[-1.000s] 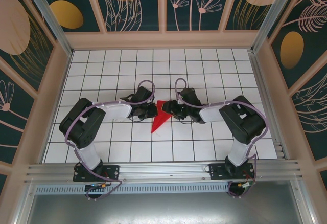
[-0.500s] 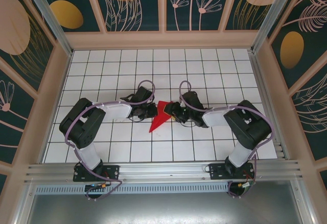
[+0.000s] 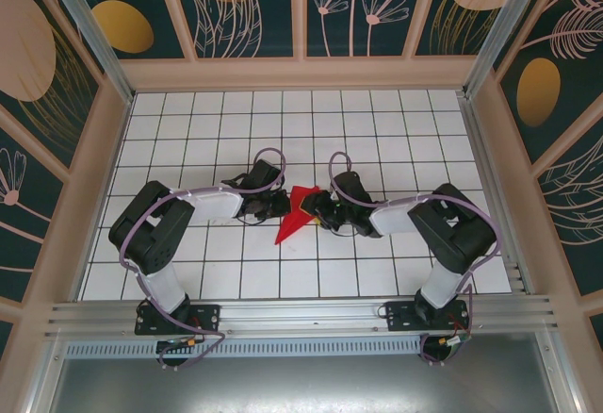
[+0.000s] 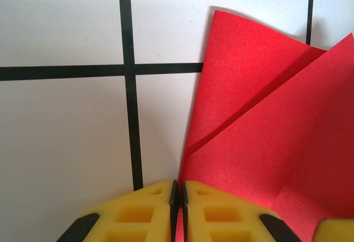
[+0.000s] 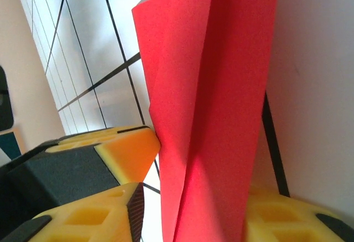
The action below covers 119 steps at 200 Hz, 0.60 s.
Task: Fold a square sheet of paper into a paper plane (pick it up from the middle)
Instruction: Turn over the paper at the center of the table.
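Observation:
The red paper plane [image 3: 293,217] is a folded dart on the tiled table, its sharp tip pointing toward the near left. My left gripper [image 3: 281,205] meets its wide end from the left. In the left wrist view the yellow jaws [image 4: 178,189] are pressed together on the edge of the red paper [image 4: 265,142]. My right gripper [image 3: 317,211] comes in from the right. In the right wrist view its jaws [image 5: 196,200] stand on either side of the upright folded paper [image 5: 210,87]. A gap shows beside the left finger [image 5: 110,214], while the paper reaches the right finger [image 5: 276,214].
White tiles with black grid lines [image 3: 377,130] stretch all around the paper. Low beige walls [image 3: 301,74] border the table at the back and sides. A metal rail [image 3: 301,314] carrying both arm bases runs along the near edge.
My right arm has moved only slightly, its jaws still around the paper, and they have narrowed. The plane's tip has shifted slightly left. The left gripper has held still.

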Each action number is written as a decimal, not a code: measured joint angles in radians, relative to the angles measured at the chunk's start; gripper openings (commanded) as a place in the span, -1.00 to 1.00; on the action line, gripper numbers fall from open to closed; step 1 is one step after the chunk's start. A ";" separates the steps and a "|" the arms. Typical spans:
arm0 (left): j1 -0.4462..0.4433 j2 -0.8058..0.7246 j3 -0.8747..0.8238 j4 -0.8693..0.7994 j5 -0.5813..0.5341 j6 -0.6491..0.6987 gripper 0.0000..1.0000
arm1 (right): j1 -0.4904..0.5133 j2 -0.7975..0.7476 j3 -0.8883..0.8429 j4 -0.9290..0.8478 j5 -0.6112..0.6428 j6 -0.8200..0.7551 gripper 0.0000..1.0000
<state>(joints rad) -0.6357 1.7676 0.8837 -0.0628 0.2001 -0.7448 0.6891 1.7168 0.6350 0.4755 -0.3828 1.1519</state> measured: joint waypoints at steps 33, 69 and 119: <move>0.000 0.000 0.000 0.001 0.000 0.000 -0.69 | 0.000 0.029 0.023 0.016 0.000 0.007 -0.29; 0.000 -0.003 -0.005 0.006 0.000 0.000 -0.69 | 0.001 0.063 0.051 0.019 0.000 0.007 -0.50; 0.000 -0.034 -0.031 -0.001 -0.003 -0.016 -0.68 | 0.001 0.077 0.094 -0.015 0.000 -0.048 -0.86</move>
<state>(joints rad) -0.6357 1.7340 0.8528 -0.0639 0.1967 -0.7605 0.6903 1.7935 0.7292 0.4603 -0.3824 1.1034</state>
